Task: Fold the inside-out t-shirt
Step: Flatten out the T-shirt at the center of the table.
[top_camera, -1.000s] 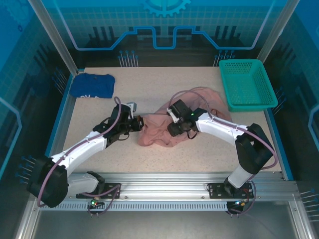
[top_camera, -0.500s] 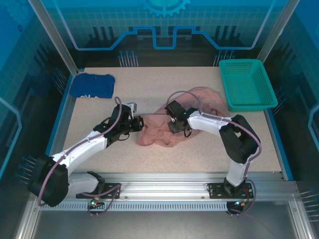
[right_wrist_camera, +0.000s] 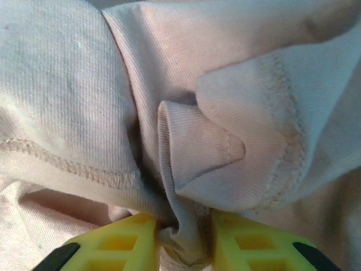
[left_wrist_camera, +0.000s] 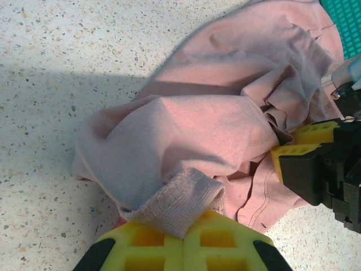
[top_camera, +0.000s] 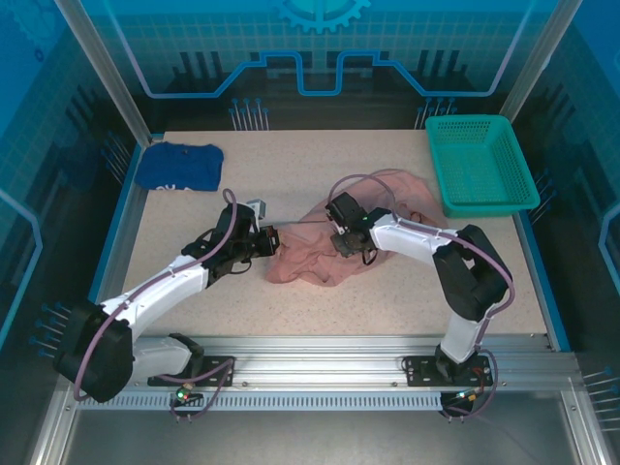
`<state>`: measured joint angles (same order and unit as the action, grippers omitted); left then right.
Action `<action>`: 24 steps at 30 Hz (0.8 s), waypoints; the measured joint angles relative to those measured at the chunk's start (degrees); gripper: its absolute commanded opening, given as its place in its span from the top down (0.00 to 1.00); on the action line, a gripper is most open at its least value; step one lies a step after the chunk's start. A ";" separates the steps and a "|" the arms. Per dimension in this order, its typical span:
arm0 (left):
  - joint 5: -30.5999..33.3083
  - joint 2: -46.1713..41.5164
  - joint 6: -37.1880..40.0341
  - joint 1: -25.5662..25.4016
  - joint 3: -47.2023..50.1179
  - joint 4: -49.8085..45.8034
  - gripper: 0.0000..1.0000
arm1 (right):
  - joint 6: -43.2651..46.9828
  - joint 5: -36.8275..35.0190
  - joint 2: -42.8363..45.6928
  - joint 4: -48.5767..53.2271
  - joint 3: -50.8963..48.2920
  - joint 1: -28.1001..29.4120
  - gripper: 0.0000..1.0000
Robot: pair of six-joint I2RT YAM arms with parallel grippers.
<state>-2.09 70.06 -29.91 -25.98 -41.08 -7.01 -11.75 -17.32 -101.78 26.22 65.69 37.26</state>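
Observation:
The inside-out t-shirt [top_camera: 315, 257] lies crumpled in a dusty-pink heap at the middle of the table. My left gripper [top_camera: 271, 240] is at its left edge, shut on a ribbed hem strip [left_wrist_camera: 183, 197] that bends up over the yellow fingertips [left_wrist_camera: 225, 237]. My right gripper [top_camera: 342, 246] sits on top of the heap's middle. Its yellow fingers [right_wrist_camera: 242, 240] pinch a narrow upright fold of the shirt [right_wrist_camera: 180, 169] between them. Those same right fingers [left_wrist_camera: 296, 155] press into the cloth at the right of the left wrist view.
A dark blue folded garment [top_camera: 179, 167] lies at the back left corner. A teal basket [top_camera: 481, 165] stands at the back right, just beyond the shirt's far edge. Speckled tabletop [top_camera: 291, 165] stretches behind the shirt.
My right gripper has narrowed onto a fold of the shirt, and its arm has drawn its elbow in towards the heap. The left arm and its grip have not moved.

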 measured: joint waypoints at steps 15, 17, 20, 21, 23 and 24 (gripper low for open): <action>2.91 -0.04 0.70 0.92 0.00 -0.28 1.00 | -0.07 3.50 6.49 0.63 -3.61 -2.54 0.96; 4.20 -0.13 1.38 1.73 0.02 -0.66 1.00 | -0.24 5.29 10.56 0.76 -5.14 -3.50 0.98; 5.90 -1.20 1.57 3.41 0.39 -1.51 1.00 | -0.26 9.16 17.66 0.76 -7.50 -5.57 1.00; 6.34 -2.01 1.53 4.15 0.72 -1.79 1.00 | -0.35 10.62 20.09 0.76 -8.22 -6.45 1.00; 6.99 -4.07 1.44 5.25 1.38 -2.27 1.00 | -0.66 14.01 25.18 0.79 -9.57 -8.72 1.00; 7.26 -5.38 1.31 5.66 1.64 -2.40 1.00 | -0.85 15.67 27.87 0.85 -9.94 -10.12 1.00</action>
<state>5.17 64.69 -28.60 -20.32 -39.44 -9.41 -12.60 -1.65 -73.91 27.07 55.75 27.14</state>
